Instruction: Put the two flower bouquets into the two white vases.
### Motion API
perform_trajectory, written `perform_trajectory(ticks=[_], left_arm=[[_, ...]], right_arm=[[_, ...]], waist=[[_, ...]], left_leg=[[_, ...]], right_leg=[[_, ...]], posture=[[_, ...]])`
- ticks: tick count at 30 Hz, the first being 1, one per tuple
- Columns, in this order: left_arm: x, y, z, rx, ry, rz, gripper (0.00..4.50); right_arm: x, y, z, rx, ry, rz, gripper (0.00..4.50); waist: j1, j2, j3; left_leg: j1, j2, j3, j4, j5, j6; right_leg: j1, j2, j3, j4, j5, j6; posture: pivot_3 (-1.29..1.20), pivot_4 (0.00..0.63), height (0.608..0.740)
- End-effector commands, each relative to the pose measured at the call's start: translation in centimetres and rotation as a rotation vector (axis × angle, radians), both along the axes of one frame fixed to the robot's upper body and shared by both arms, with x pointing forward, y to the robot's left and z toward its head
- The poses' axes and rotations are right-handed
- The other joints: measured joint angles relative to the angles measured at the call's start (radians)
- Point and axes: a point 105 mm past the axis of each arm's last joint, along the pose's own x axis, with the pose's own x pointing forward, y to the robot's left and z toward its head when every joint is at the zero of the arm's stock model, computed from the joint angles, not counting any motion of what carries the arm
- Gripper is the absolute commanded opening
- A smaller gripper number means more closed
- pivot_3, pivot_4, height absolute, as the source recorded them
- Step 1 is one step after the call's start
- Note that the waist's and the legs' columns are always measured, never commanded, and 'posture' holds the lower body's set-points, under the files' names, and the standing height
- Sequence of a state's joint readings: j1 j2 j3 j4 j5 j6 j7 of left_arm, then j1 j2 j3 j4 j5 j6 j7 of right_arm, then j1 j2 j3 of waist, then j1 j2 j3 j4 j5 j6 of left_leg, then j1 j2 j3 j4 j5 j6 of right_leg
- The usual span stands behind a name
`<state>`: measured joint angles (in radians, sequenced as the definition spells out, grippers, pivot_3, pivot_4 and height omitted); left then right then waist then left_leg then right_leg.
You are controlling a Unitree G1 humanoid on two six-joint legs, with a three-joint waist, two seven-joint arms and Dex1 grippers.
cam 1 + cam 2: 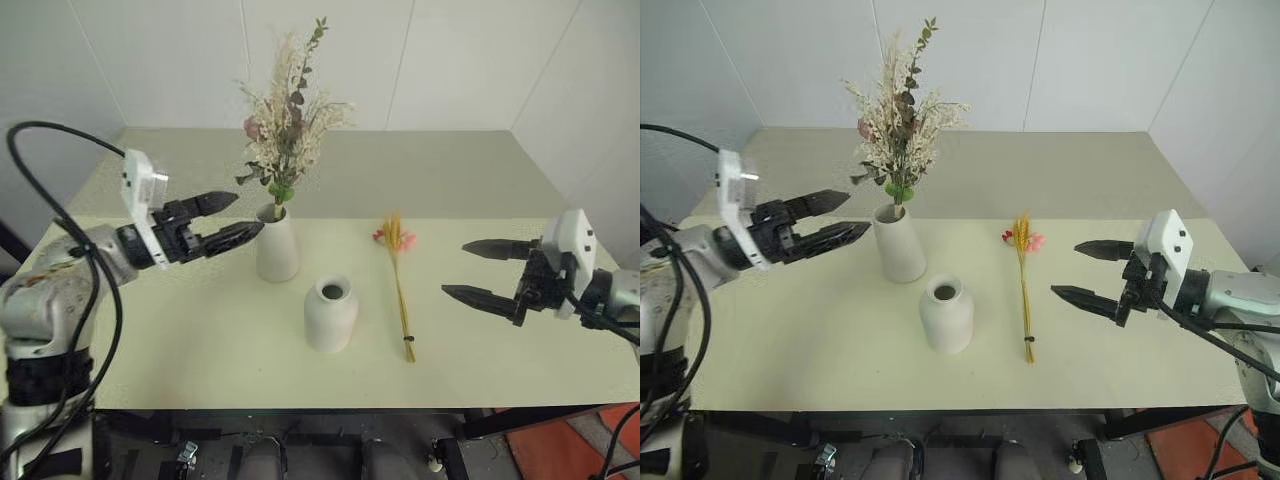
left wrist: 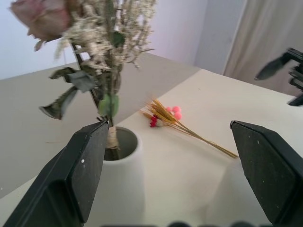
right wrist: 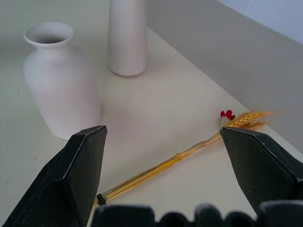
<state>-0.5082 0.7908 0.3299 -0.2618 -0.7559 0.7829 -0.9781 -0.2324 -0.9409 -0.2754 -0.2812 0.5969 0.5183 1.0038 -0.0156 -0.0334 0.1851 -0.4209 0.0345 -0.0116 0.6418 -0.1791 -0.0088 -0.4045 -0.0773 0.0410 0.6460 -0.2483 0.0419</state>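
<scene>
One bushy bouquet (image 1: 285,120) stands upright in the taller vase (image 1: 277,243), just beside the left gripper (image 1: 240,217), whose jaws gape wide and empty. The wheat bunch (image 1: 400,285) lies flat on the table (image 1: 480,200) between the shorter vase (image 1: 331,314) and the wide-open right gripper (image 1: 458,268).
</scene>
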Motion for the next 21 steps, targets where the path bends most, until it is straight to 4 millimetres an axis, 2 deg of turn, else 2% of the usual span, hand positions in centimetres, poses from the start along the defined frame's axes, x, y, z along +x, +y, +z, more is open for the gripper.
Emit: perform_trajectory(ticks=[1, 4, 10, 16, 21], left_arm=[[-3.0, -0.7, 1.6, 0.03, -0.126, -0.166, 4.46], [-4.1, -0.7, 1.6, 0.074, -0.137, -0.241, 4.46], [-4.8, -0.5, 1.3, 0.154, -0.133, -0.285, 4.46], [-5.3, -0.2, 1.0, 0.192, -0.125, -0.299, 4.46], [-5.6, -0.2, 0.6, 0.211, -0.125, -0.294, 4.46]], right_arm=[[2.3, -0.6, -1.1, -0.029, 0.096, -0.184, 4.5], [3.6, 0.1, -2.1, -0.016, 0.229, -0.265, 4.5], [5.5, 1.5, -3.4, -0.075, 0.365, -0.379, 4.5], [7.3, 3.7, -4.4, -0.155, 0.467, -0.403, 4.5], [8.6, 4.4, -7.8, -0.283, 0.506, -0.444, 4.5]], waist=[[0.0, 0.0, 0.0], [-0.001, 0.0, 0.0], [-0.002, 0.0, 0.0], [-0.003, 0.0, 0.0], [-0.001, 0.0, 0.0]], left_leg=[[0.0, 0.0, 0.0, 0.0, 0.0, 0.0], [0.001, 0.0, 0.002, 0.0, 0.0, 0.0], [-0.001, 0.001, 0.002, 0.0, 0.0, 0.0], [-0.002, 0.001, 0.002, 0.0, 0.0, 0.0], [-0.003, 0.001, 0.002, 0.0, 0.0, 0.0]], right_leg=[[0.0, 0.0, 0.0, 0.0, 0.0, 0.0], [0.0, 0.0, 0.001, 0.0, 0.001, -0.002], [-0.002, 0.001, 0.001, 0.0, 0.001, -0.002], [-0.003, 0.001, 0.001, 0.0, 0.001, -0.002], [-0.004, 0.001, 0.001, -0.001, 0.001, -0.002]], posture=[[0.0, 0.15, 0.74], [0.0, 0.15, 0.74], [0.0, 0.15, 0.74], [0.0, 0.15, 0.74], [0.0, 0.15, 0.74]])
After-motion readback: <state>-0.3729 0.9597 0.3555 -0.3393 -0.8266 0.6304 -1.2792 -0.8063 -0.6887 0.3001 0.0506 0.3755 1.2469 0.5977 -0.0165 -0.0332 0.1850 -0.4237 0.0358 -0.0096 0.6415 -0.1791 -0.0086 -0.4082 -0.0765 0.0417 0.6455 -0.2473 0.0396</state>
